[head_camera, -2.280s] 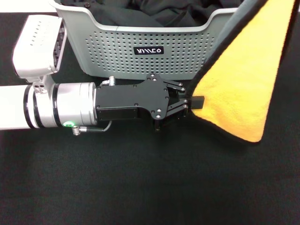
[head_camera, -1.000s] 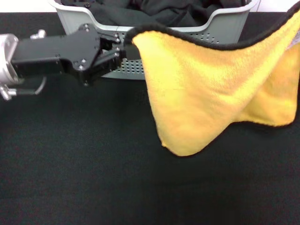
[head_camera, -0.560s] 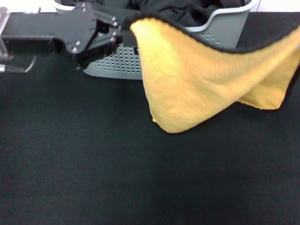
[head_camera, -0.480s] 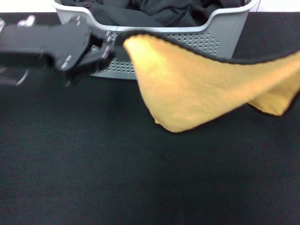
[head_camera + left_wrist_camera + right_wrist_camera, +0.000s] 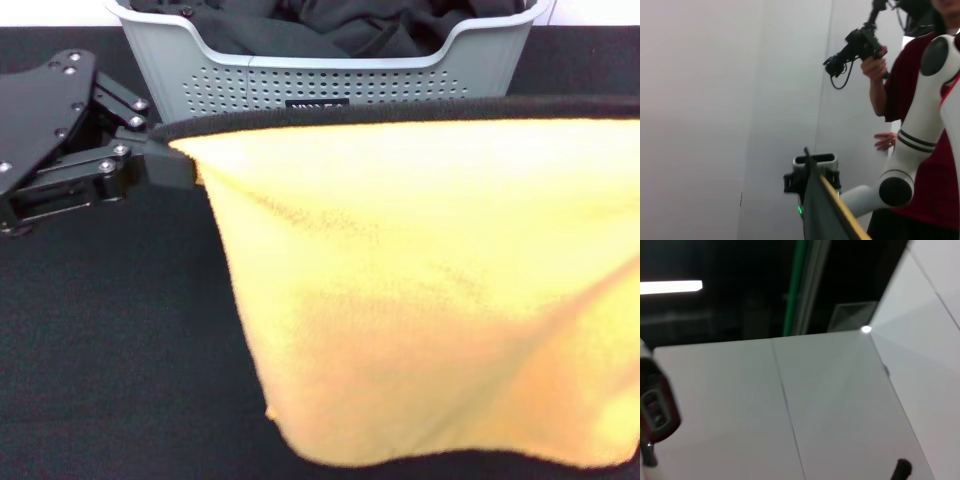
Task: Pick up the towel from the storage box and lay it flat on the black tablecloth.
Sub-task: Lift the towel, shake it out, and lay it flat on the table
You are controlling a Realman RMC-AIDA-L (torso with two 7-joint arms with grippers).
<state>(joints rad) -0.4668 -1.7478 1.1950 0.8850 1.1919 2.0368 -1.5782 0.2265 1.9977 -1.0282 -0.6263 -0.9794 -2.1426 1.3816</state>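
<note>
The yellow-orange towel hangs spread wide in front of the storage box, its black-stitched top edge taut and level. It hides much of the black tablecloth below. My left gripper is at the left in the head view, shut on the towel's upper left corner. The towel's right side runs out of the head view. In the left wrist view the towel's edge stretches away to my right gripper, which holds the far corner. The right wrist view shows walls, ceiling and, at its left edge, part of the robot.
Black garments fill the storage box at the back. A black logo plate shows just above the towel's edge. A person with a camera stands behind the robot's arm in the left wrist view.
The towel went from a sagging fold to a wide taut sheet, nearer the camera. My left gripper moved left and up with its corner.
</note>
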